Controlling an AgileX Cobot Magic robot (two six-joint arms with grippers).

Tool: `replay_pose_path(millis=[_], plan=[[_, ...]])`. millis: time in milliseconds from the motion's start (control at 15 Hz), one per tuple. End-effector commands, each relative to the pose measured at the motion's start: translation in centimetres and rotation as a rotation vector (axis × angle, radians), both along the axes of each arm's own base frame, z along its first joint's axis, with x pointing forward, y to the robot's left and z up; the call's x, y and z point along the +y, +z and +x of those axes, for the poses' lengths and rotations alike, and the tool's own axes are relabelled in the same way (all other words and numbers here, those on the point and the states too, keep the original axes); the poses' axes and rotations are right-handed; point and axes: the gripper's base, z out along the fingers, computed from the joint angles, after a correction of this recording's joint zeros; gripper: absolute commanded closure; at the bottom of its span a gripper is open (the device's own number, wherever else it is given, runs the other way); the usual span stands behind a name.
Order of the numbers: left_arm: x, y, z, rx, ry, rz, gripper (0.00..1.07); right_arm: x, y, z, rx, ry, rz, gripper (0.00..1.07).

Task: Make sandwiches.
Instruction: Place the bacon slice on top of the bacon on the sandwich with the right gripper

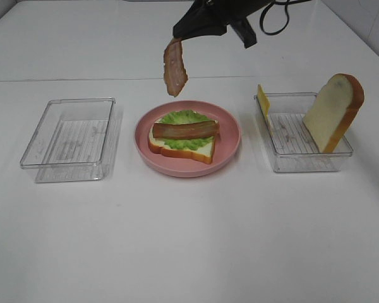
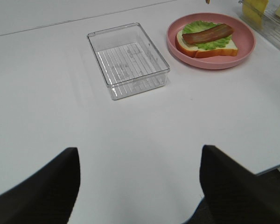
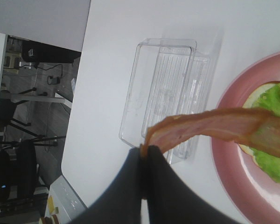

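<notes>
Left fingers [image 2: 51, 186]: spread wide, nothing between them, parked low over the surface [image 1: 189, 240] well to the left of the pink plate [image 1: 227, 151]. Empty clear tray [image 1: 66, 142] sits left of the plate, apart from it. On the plate: one bread slice [image 1: 199, 153], lettuce [image 1: 183, 117] on top, one bacon strip [image 1: 185, 130] laid across the lettuce. Right fingers [image 3: 121, 191]: pinched shut on the top end of a second bacon strip [image 1: 175, 66], which hangs free in the air at the plate's far rim, left of its middle; whether directly over the rim or just behind it, cannot tell. Judgement: the strip is thin, light and limp. It droops and curls from a single end grip, so it will likely swing and land bent; lower the free end onto the lettuce first, then lay the rest down. Second clear tray [image 1: 290, 161], right of the plate, holds the cheese slice [image 1: 263, 101] standing on edge at the wall nearest the plate, and the top bread slice [image 1: 331, 113] leaning upright at the wall farthest from it. Judgement: the bread looks thick, light and squashy, best taken across its upper crust; the cheese looks thin, so pinch its raised edge.
</notes>
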Motion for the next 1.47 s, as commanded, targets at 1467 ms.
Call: replay_pose_path(millis=[1467], plan=[[0.1, 0.0, -0.3, -0.027, -0.002, -0.013, 0.37, -0.9, -9.0, 0.9, 0.23, -0.071, -0.407, 0.69]])
